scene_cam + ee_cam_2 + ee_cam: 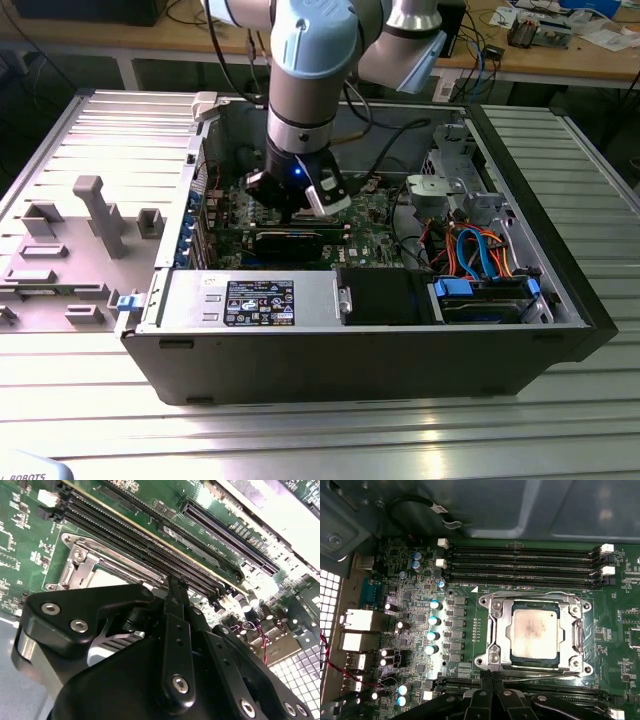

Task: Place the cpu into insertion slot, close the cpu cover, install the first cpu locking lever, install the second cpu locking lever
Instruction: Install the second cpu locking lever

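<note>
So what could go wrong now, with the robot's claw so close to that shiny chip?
The gripper sits right at the edge of the socket, where a thin lever runs along the frame. It might slip off the lever, or push it crooked.

The chip already lies in the socket with the metal cover around it. A hard press could scratch them.

The memory slots are close by, so the fingers could bump them.

The cpu (535, 632) (dull silver top, smudged) lies flat, seated in the insertion slot (536, 666) on the green motherboard. The cpu cover (501, 630), a silver frame, lies closed around it.
</note>
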{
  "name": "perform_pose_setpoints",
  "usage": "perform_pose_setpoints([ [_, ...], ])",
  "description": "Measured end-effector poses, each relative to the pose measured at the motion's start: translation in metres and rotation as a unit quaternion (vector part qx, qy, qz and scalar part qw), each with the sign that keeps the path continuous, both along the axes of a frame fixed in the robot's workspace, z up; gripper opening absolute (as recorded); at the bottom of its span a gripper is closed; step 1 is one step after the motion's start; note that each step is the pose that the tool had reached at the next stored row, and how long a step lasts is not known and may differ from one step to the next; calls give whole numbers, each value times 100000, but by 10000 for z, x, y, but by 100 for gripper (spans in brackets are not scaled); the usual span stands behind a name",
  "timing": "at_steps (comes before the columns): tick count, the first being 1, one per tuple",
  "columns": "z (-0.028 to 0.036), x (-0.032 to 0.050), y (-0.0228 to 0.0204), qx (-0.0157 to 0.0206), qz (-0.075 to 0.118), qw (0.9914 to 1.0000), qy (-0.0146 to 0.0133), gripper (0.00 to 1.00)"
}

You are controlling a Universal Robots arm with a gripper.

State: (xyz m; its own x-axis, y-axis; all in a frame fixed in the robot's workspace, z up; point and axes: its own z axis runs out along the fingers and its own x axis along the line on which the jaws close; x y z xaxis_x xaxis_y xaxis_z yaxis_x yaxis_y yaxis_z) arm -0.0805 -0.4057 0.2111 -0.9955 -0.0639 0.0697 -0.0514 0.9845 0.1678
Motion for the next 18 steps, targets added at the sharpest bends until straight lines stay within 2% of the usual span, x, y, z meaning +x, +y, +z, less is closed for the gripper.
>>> perform_pose_setpoints([
  [4,-25,-27,0,219,-8,100000,-2,11],
  [8,-62,-34,0,1086,-66,99994,0,11],
  [9,-73,-35,0,1512,-61,99989,-2,11],
  [14,-112,-49,1,2363,-67,99972,-20,11],
  [17,-126,-67,1,2729,-64,99963,-4,11],
  [18,-129,-74,1,2750,-65,99962,-7,11],
])
